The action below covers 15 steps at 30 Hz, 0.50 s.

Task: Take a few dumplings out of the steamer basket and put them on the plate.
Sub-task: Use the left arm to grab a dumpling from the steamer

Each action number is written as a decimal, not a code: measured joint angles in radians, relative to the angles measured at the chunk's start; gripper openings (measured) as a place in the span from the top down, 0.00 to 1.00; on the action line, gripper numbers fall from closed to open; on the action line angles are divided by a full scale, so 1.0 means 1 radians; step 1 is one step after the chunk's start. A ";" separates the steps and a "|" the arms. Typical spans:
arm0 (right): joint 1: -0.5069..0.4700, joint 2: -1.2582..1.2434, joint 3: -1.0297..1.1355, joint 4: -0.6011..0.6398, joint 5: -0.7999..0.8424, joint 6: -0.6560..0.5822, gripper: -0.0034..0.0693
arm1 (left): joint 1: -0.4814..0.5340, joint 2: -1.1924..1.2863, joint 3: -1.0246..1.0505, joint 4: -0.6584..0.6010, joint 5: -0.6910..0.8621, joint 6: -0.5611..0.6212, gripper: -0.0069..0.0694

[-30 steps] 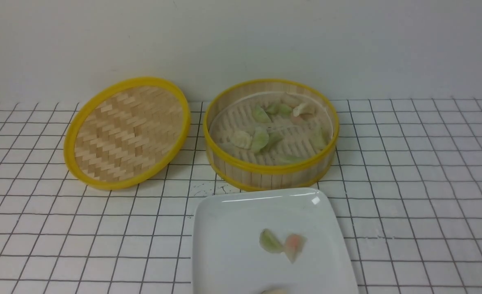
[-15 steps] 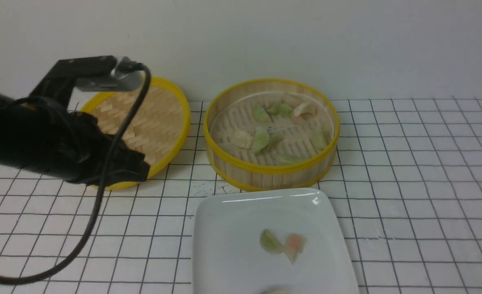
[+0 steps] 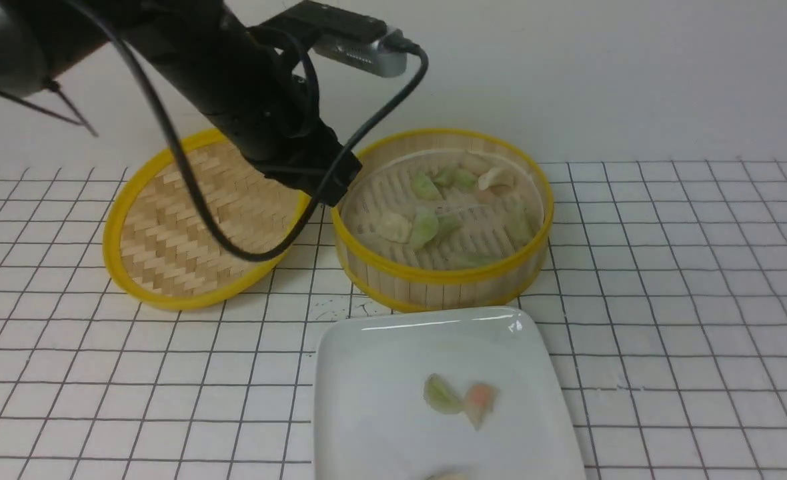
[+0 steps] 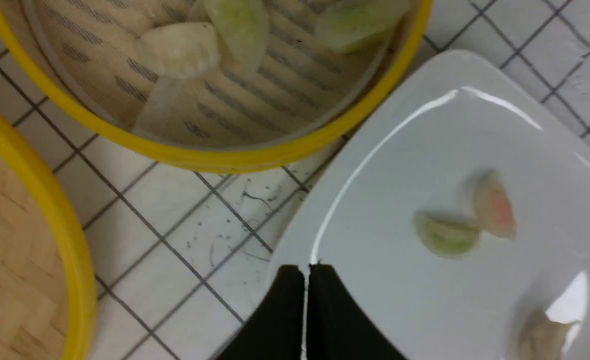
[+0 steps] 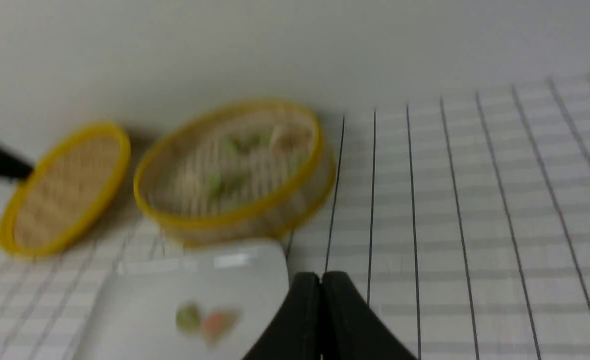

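three dumplings are on the plate (image 3: 367, 360), which sits at six o'clock of the steamer basket (image 3: 433, 275). a green dumpling (image 3: 441, 395) touches a pink dumpling (image 3: 480, 400) mid-plate, and a cream dumpling (image 3: 447, 476) lies at its six o'clock edge. more dumplings (image 3: 427, 227) lie in the basket. the left gripper (image 4: 305, 272) and right gripper (image 5: 320, 280) are both pinched closed and carry nothing. "a few" looks nearly or fully met.

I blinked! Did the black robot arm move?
Yes. The left arm swung up and right, from the near edge of the lid toward the steamer basket.
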 joint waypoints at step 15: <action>0.033 0.337 -0.077 0.249 0.158 -0.166 0.97 | -0.003 0.345 -0.238 0.025 -0.150 0.083 0.60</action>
